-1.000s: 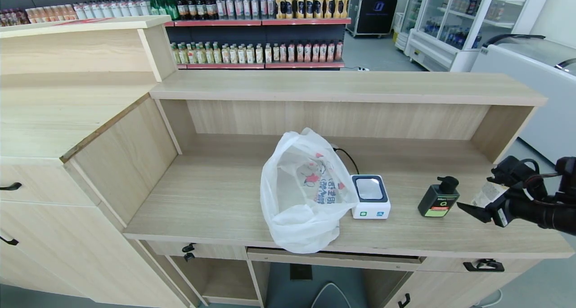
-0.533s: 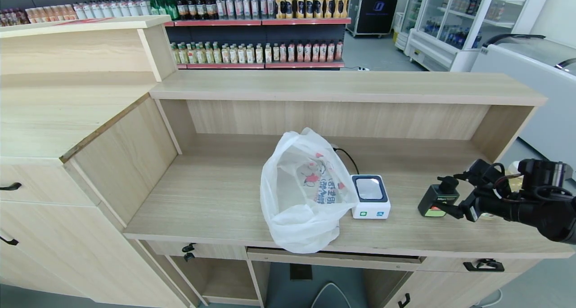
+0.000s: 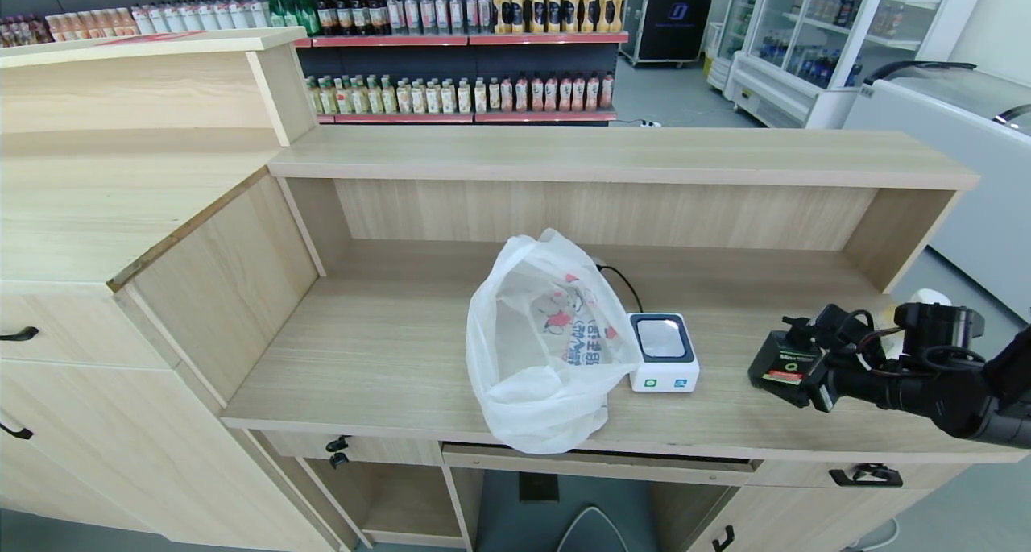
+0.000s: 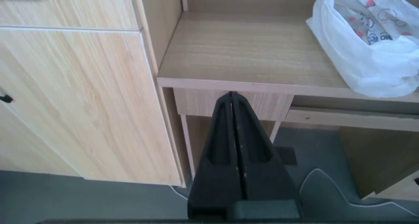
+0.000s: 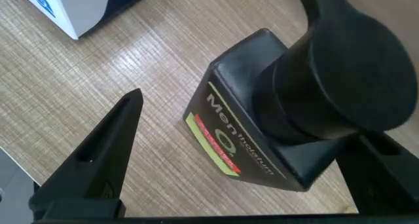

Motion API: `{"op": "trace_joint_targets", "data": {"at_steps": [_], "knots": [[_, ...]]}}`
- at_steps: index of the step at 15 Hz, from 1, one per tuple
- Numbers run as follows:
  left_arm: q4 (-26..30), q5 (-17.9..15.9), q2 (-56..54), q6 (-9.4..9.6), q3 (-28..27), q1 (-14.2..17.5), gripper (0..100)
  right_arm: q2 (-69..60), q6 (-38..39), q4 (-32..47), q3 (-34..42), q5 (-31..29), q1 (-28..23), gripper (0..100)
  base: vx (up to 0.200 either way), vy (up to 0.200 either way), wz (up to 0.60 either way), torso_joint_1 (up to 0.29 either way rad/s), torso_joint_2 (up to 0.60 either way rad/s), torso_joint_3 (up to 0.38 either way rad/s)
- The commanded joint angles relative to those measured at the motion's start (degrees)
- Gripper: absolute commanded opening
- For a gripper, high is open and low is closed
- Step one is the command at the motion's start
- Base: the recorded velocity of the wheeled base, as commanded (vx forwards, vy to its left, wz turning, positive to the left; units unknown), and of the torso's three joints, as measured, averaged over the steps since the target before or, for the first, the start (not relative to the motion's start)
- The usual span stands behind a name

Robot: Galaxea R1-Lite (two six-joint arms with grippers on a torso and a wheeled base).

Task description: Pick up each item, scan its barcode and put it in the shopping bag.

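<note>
A dark pump bottle (image 3: 775, 362) (image 5: 249, 129) with a green and red label stands on the counter (image 3: 387, 350), right of the white barcode scanner (image 3: 662, 350). My right gripper (image 3: 796, 360) (image 5: 252, 129) is open with one finger on each side of the bottle; a gap shows between one finger (image 5: 98, 165) and the bottle's side. The white shopping bag (image 3: 544, 342) (image 4: 370, 37) stands open just left of the scanner. My left gripper (image 4: 234, 112) is shut and empty, held low in front of the counter's left end.
A pale container (image 3: 918, 300) stands behind my right arm near the counter's right wall. The scanner's black cable (image 3: 620, 282) runs back behind the bag. A raised shelf (image 3: 620, 153) overhangs the back of the counter. Drawers (image 4: 72, 99) lie below left.
My right arm has come down and to the left, bringing its open fingers around the pump bottle. The bag, the scanner and the left arm have stayed put.
</note>
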Motion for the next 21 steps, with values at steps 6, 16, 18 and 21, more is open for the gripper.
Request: {"op": "trace_joint_targets", "data": {"at_steps": [6,16,18,21], "knots": [[0.00,0.02,-0.02,0.00,0.00,0.00,0,3.70,0.66,0.00,-1.46,2.90,2.14,100,0.000,0.000,0.00,0.000,0.00,0.000],[0.00,0.02,-0.02,0.09,0.00,0.00,0,-5.97,3.04,0.35,-3.83,5.10,1.79,0,0.000,0.000,0.00,0.000,0.00,0.000],[0.00,0.02,-0.02,0.00,0.00,0.00,0,-16.25,2.86,0.53,-3.21,4.84,1.88,0,0.000,0.000,0.00,0.000,0.00,0.000],[0.00,0.02,-0.02,0.00,0.00,0.00,0,-35.67,-3.12,0.44,4.52,2.64,1.26,0,0.000,0.000,0.00,0.000,0.00,0.000]]}}
